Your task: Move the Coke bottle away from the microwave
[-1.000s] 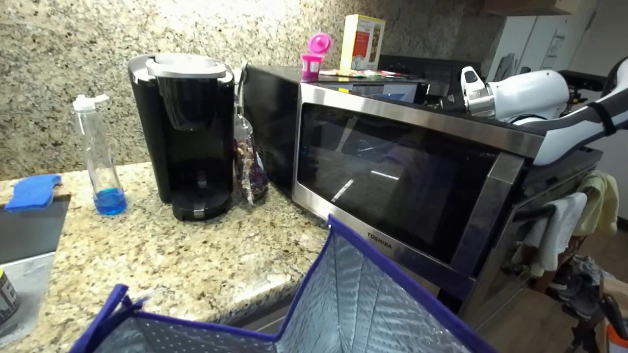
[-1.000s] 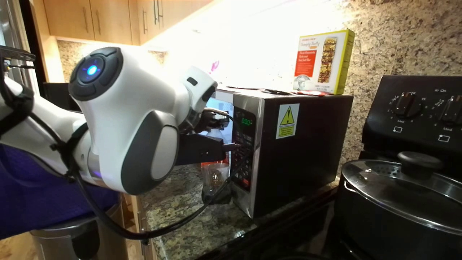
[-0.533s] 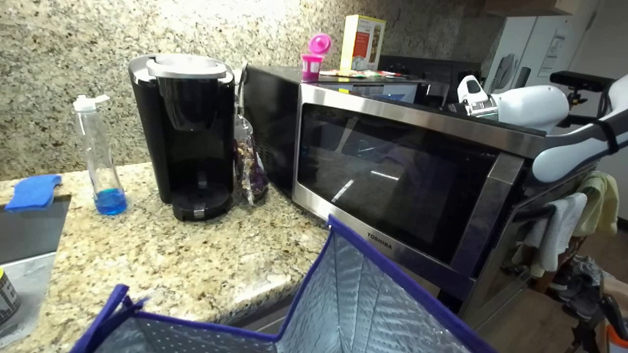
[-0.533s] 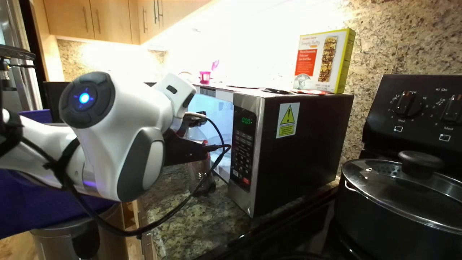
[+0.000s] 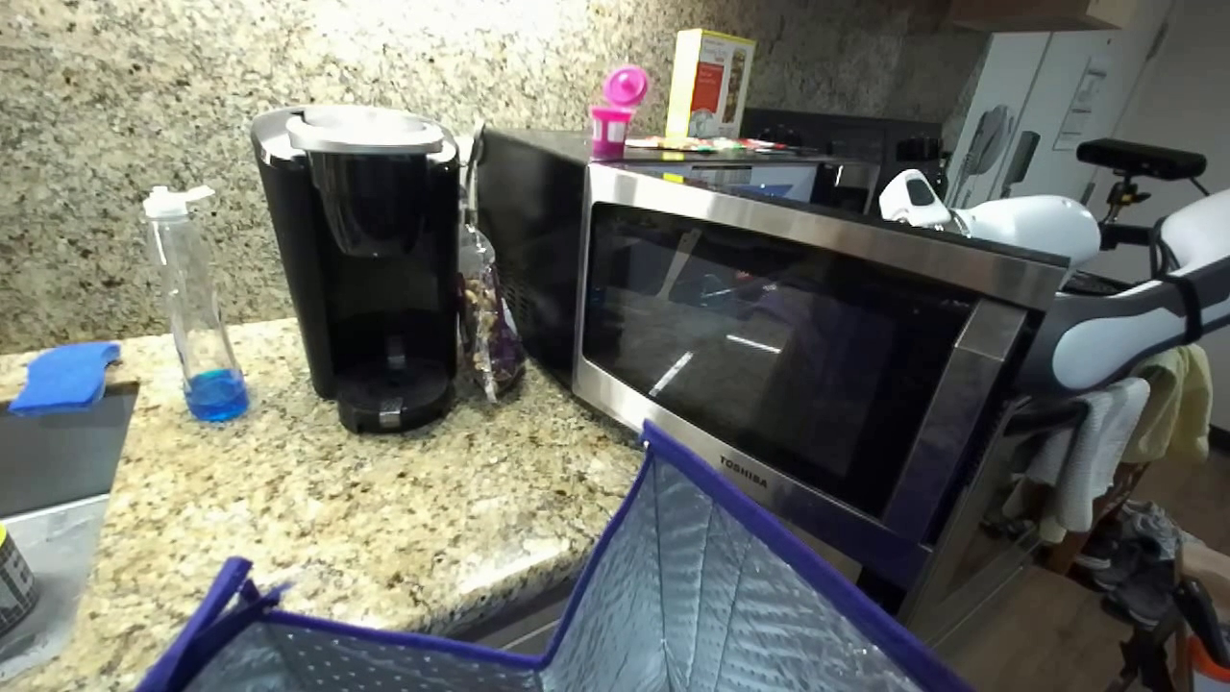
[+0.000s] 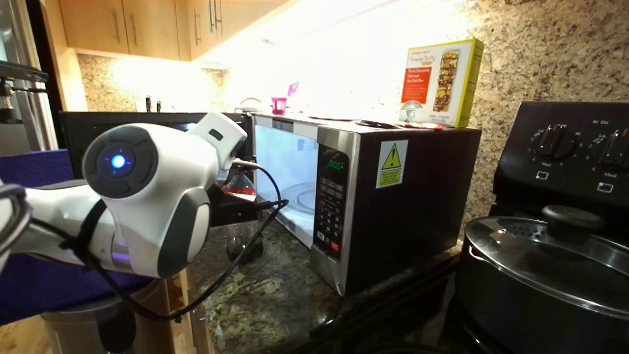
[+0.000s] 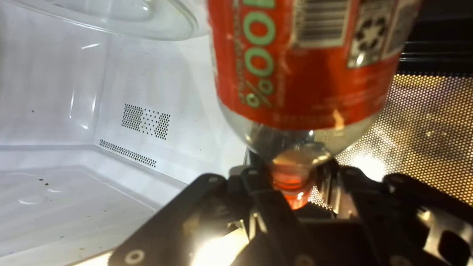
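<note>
Nearest, in the wrist view, the gripper (image 7: 293,175) has its jaws snug on the neck of the bottle (image 7: 303,96), parted only by that neck's width, so it seems to have hold (the contact is blurred); the bottle's long axis runs there from cap (image 7: 295,200) at six o'clock to red label (image 7: 317,81) near twelve; since the glass plate (image 7: 159,20) sits high, at ten o'clock from the label, that view is probably upside down, with the bottle's body below the grip; in an exterior view the bottle (image 6: 238,238) is indeed roughly upright, a little past three o'clock from the arm (image 6: 142,196), over the counter (image 6: 265,295); whether its base touches cannot be told.

The coming move turns on this: the bottle is just outside the microwave (image 6: 408,211), apart from it, the lit inside at two o'clock and the counter's edge near, at roughly seven; I judge the carrying part done, and the next pull best aimed at about nine, toward the arm, bottle kept upright; in an exterior view the swung-out door (image 5: 769,365) comes between camera and grip; farthest, at two o'clock, a snack box (image 6: 437,83) stands on the microwave, likely out of the way.
</note>
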Controlling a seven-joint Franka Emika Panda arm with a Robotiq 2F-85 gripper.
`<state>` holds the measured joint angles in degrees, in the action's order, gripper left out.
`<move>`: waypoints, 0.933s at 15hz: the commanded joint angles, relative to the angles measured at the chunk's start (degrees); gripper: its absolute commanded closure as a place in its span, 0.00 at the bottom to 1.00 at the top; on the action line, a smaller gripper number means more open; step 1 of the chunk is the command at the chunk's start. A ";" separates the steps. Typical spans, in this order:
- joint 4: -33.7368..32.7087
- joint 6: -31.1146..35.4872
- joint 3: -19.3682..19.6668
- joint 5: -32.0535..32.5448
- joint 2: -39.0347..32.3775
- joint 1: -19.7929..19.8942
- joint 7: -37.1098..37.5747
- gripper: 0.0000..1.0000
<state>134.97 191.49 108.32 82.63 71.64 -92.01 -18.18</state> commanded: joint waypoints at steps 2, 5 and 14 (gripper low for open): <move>0.60 -5.32 -3.66 -4.42 -7.84 5.75 4.49 0.89; 0.41 -5.18 -7.19 -5.10 -14.75 10.51 9.75 0.89; -5.35 -10.68 -19.76 -3.30 -35.58 17.63 32.50 0.89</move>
<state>131.86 182.31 91.56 79.14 47.42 -75.86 5.72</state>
